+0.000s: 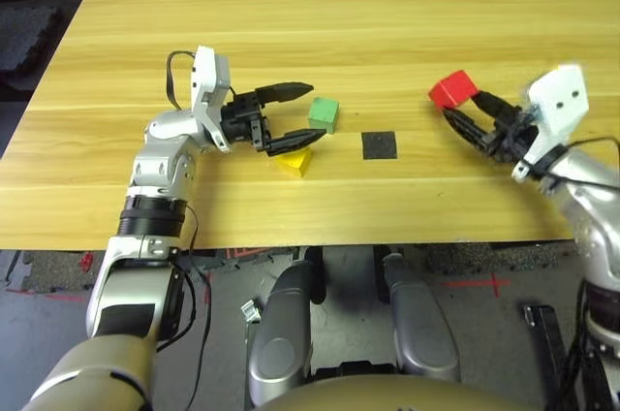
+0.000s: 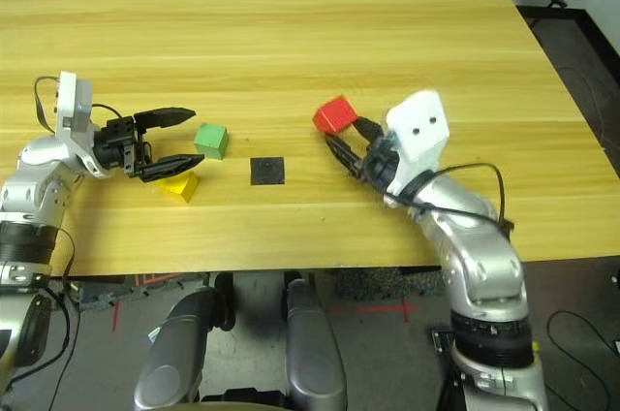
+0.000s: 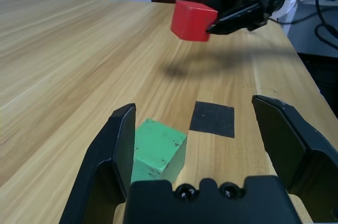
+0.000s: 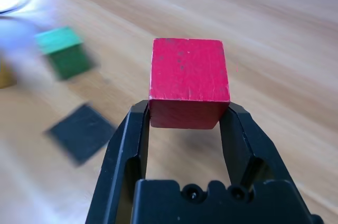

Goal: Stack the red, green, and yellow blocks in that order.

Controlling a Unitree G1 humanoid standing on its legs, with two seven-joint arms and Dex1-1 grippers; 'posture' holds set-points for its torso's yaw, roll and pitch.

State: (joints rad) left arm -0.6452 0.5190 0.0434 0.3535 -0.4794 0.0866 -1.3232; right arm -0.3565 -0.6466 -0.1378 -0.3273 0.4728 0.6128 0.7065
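I'm working over the wooden table (image 1: 320,4), and from the head camera the black square patch (image 1: 379,144) sits near the middle of my reach. My right gripper (image 1: 463,109) is clamped on the red block (image 1: 452,89), holding it clear of the wood at about two o'clock from the patch; its shadow falls on the table below. I judge the step in hand is setting red down as the base, probably on the patch. To do it well I'd bring it in low, level the cube so a flat face meets the table, and release only once it rests square.

My left gripper (image 1: 300,116) hangs with its fingers spread wide, holding nothing. The green block (image 1: 324,113) lies just past its fingertips at ten o'clock from the patch, the yellow block (image 1: 295,161) at eight o'clock, under the lower finger.

There are no containers here, so nothing is inside anything.
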